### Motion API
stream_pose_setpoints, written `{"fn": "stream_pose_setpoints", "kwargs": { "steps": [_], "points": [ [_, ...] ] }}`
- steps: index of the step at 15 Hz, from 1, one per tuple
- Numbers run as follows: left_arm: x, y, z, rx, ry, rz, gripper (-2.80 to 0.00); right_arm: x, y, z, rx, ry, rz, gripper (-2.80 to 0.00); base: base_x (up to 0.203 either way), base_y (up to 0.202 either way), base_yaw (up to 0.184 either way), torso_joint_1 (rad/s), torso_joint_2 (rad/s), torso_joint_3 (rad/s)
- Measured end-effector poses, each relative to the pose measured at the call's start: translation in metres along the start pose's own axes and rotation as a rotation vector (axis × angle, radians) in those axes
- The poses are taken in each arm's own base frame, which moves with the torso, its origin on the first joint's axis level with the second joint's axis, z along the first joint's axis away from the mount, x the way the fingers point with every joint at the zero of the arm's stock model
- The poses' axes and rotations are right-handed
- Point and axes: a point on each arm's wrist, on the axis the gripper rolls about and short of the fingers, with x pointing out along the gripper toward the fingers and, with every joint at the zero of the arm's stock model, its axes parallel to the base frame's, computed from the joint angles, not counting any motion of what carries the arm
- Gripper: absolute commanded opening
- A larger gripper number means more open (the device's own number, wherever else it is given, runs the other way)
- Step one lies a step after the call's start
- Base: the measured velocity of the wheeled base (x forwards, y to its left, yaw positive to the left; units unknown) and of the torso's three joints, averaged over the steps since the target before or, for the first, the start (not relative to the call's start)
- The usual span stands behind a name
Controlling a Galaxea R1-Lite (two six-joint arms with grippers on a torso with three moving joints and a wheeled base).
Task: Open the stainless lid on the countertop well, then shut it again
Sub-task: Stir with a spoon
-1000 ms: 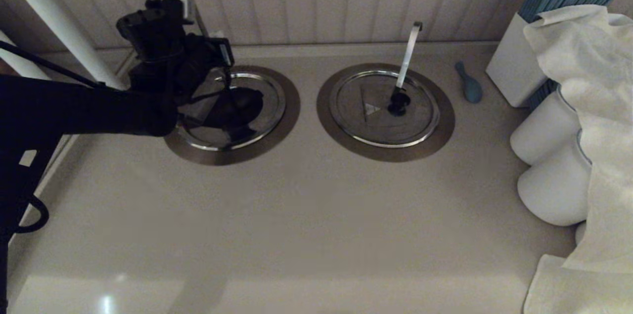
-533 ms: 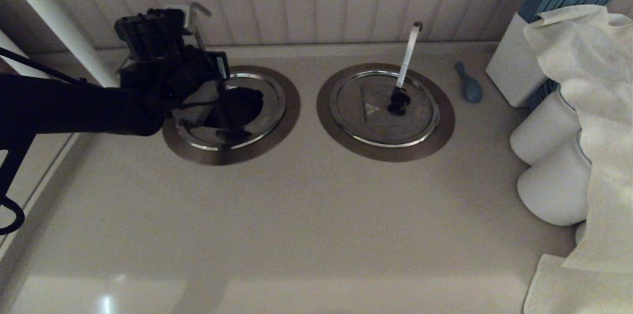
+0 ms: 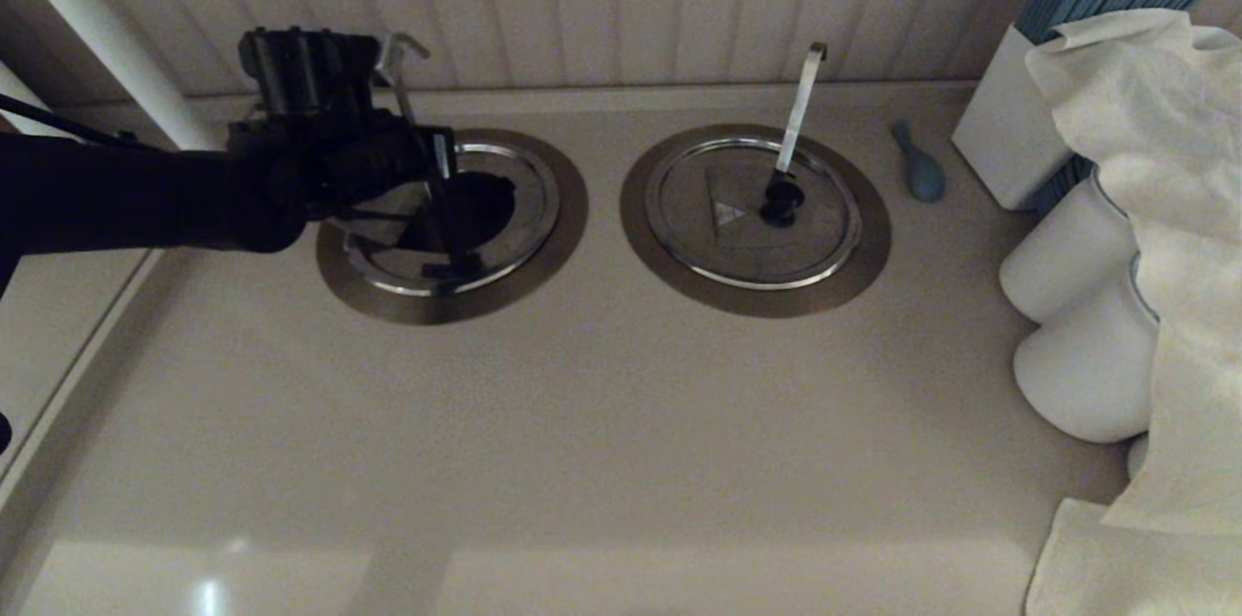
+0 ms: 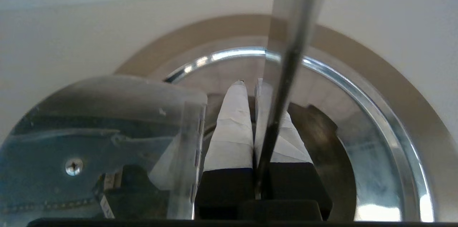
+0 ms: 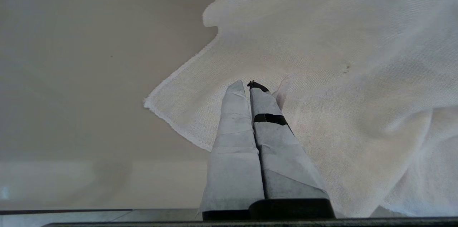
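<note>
The stainless lid (image 3: 524, 209) lies in the brownish collar of the countertop well (image 3: 456, 308) at the back left. The thin grey hooked handle (image 3: 400, 53) rises beside it. My left arm (image 3: 194, 199) reaches over the well from the left. In the left wrist view my left gripper (image 4: 249, 82) is closed on the thin handle above the shiny lid (image 4: 379, 169). The handle (image 4: 297, 23) runs down between its fingers. A mirror-like raised panel (image 4: 107, 119) stands beside the fingers. The knob is hidden. My right gripper (image 5: 249, 83) is shut over a white cloth.
The twin lid (image 3: 747, 218) with its broad bright handle (image 3: 800, 107) sits to the right. Further right are a blue utensil (image 3: 920, 165), a white box of blue sticks (image 3: 1009, 121), white jars (image 3: 1067, 267) and a draped cloth (image 3: 1164, 209). A white pole (image 3: 107, 44) stands far left.
My left arm has drawn back toward the wall and its elbow has left the lower left. The hooked handle's top now sits lower and a little further right.
</note>
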Motion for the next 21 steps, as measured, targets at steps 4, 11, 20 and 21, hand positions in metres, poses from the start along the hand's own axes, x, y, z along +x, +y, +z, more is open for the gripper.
{"fn": "stream_pose_setpoints", "kwargs": {
  "steps": [4,11,20,21],
  "points": [
    [0.0,-0.004,0.004,-0.072,0.005,-0.038,-2.8,0.0,0.0,0.0,0.0,0.0,-0.001,-2.8,0.0,0.0,0.0,0.0,0.0,0.0],
    [0.018,-0.023,0.012,-0.297,-0.044,-0.1,-2.8,0.0,0.0,0.0,0.0,0.0,-0.001,-2.8,0.0,0.0,0.0,0.0,0.0,0.0],
    [0.036,-0.016,0.0,-0.107,-0.179,0.041,-2.8,0.0,0.0,0.0,0.0,0.0,-0.001,-2.8,0.0,0.0,0.0,0.0,0.0,0.0],
    [0.033,-0.015,0.0,-0.103,-0.173,0.042,-2.8,0.0,0.0,0.0,0.0,0.0,-0.001,-2.8,0.0,0.0,0.0,0.0,0.0,0.0]
  ]
}}
